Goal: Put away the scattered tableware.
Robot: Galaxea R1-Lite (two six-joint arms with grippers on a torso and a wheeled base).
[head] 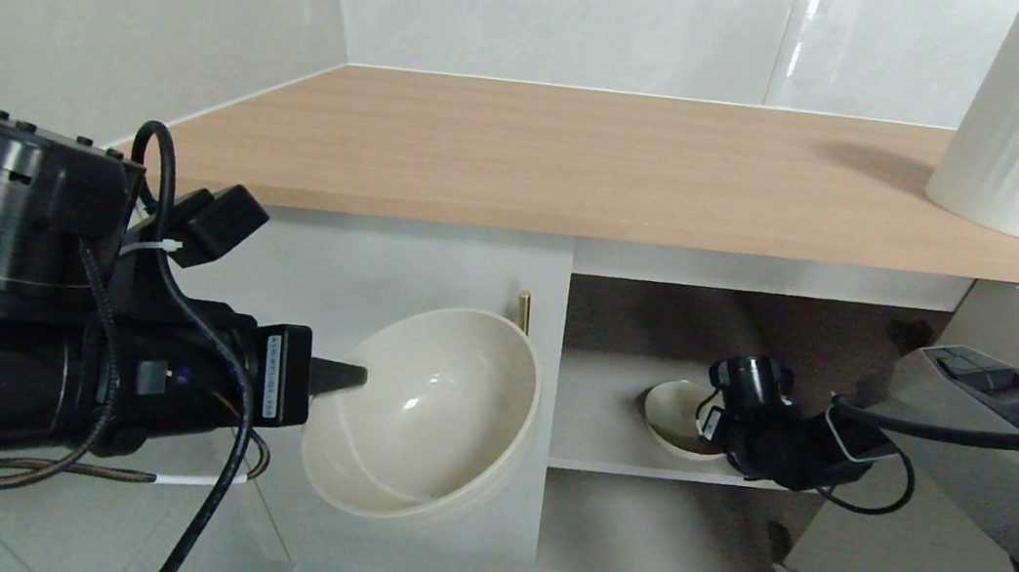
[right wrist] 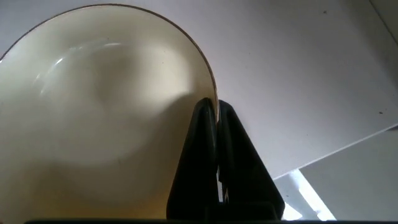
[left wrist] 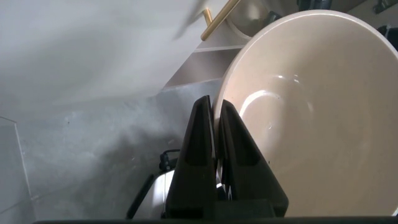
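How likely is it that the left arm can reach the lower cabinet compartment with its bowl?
Probably yes. The lower compartment stands open, the right gripper and its small bowl are at the upper shelf above it, and the left gripper holds the large bowl beside the opening.

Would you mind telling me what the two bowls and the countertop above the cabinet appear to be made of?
Left bowl, gripped by the left hand: cream, glossy, sharp highlights; likely glazed ceramic, possibly melamine.
Right bowl, gripped by the right hand: same cream gloss, thin dark rim line; probably the same material.
Countertop: matte, faint even wood grain; likely laminate or veneer.
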